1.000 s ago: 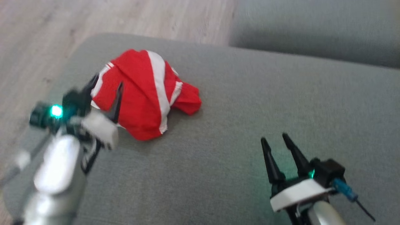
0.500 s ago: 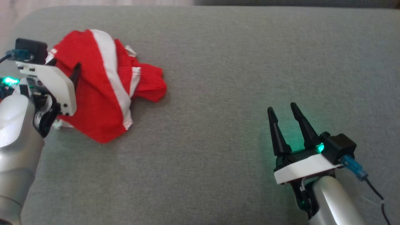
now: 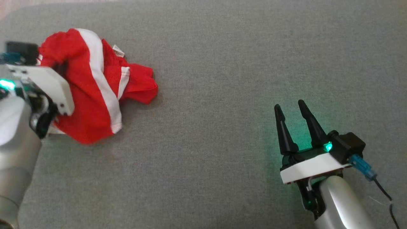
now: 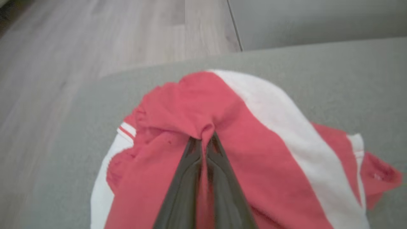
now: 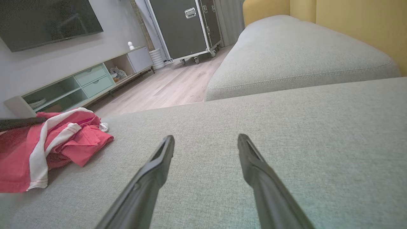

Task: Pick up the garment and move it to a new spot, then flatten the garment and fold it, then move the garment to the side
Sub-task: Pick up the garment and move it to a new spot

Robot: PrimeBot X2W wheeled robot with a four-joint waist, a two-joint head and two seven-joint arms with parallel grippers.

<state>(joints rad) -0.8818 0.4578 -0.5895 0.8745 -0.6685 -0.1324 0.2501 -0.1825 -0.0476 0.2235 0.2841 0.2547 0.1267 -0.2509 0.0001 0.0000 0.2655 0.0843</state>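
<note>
One thin fold is all the left gripper [image 4: 205, 141] clamps, fingers together, on the crumpled red-and-white garment [image 3: 95, 95] at ten o'clock on the sofa cushion [image 3: 222, 79]; lifting could slip it free. At four o'clock the right gripper [image 3: 287, 106] waits, fingers apart, empty.

Head view — fingers of left tool [image 4: 206, 140] in front of garment [image 3: 95, 82].

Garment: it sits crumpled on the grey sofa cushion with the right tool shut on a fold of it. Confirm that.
Wrong arm. The left wrist view shows the left tool shut on a fold of the garment; the right tool stands open, apart from it. The garment does sit crumpled on the grey sofa cushion.
</note>
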